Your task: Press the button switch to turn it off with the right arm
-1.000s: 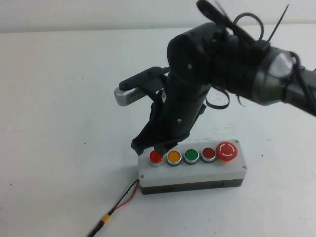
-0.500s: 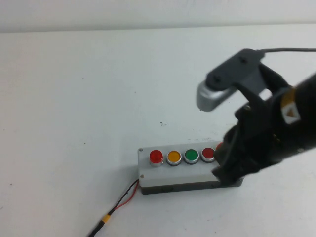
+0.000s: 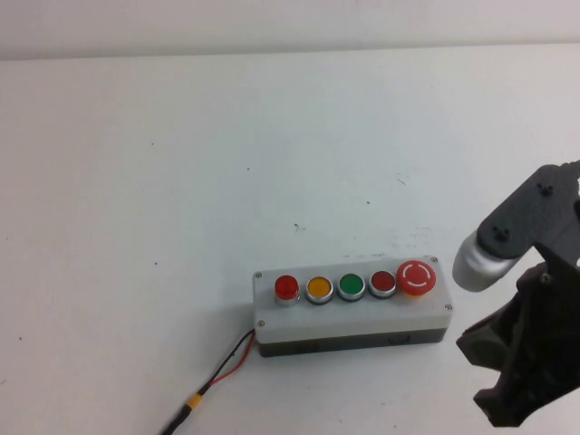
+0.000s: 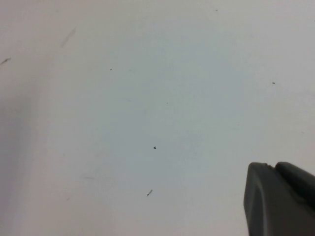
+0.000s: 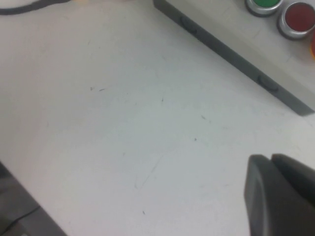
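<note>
The button switch (image 3: 286, 288) is the small bright-red button at the left end of the row on the grey box (image 3: 352, 315). It is not glowing. My right gripper (image 3: 494, 381) is shut and empty at the lower right of the high view, well right of the box and apart from it. In the right wrist view the shut gripper (image 5: 268, 160) hangs over bare table, with the box's edge (image 5: 236, 54) and its green (image 5: 265, 4) and darker red (image 5: 298, 18) buttons showing. My left gripper (image 4: 269, 167) is shut over bare table in its wrist view.
On the box, right of the switch, sit an orange button (image 3: 319, 288), a green button (image 3: 352, 286), a darker red button (image 3: 382, 283) and a large red mushroom button (image 3: 417, 276). Red and black wires (image 3: 222, 370) run from the box's left end toward the table's near edge.
My right arm has swung away from over the bright-red button to the right and toward the near edge. The whole row of buttons now shows. The box has not moved.
</note>
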{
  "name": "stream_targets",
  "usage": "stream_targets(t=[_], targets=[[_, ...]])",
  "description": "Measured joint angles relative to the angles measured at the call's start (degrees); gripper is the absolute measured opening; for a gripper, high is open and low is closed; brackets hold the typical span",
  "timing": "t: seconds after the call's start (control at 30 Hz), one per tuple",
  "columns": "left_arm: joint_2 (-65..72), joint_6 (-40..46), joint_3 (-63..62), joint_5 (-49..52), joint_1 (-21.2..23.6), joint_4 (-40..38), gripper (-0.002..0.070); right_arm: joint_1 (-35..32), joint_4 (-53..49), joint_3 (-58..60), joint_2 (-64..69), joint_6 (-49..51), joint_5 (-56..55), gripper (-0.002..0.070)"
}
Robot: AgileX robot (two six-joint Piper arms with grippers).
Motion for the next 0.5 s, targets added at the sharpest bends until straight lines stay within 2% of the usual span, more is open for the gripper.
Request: stream_targets(t=[0.13, 0.23, 0.5], targets=[[0.0, 0.0, 0.0, 0.0, 0.0, 0.0, -0.0002, -0.34, -1.74, 2.59, -0.13, -0.1, -4.74, -0.0016], [0.0, 0.0, 0.0, 0.0, 0.0, 0.0, -0.0002, -3.51, -2.01, 7.56, -2.43, -0.12, -12.88, -0.0016], [0.0, 0.0, 0.0, 0.0, 0.0, 0.0, -0.0002, -20.19, -1.07, 32.2, -18.25, -0.12, -40.22, -0.0016]])
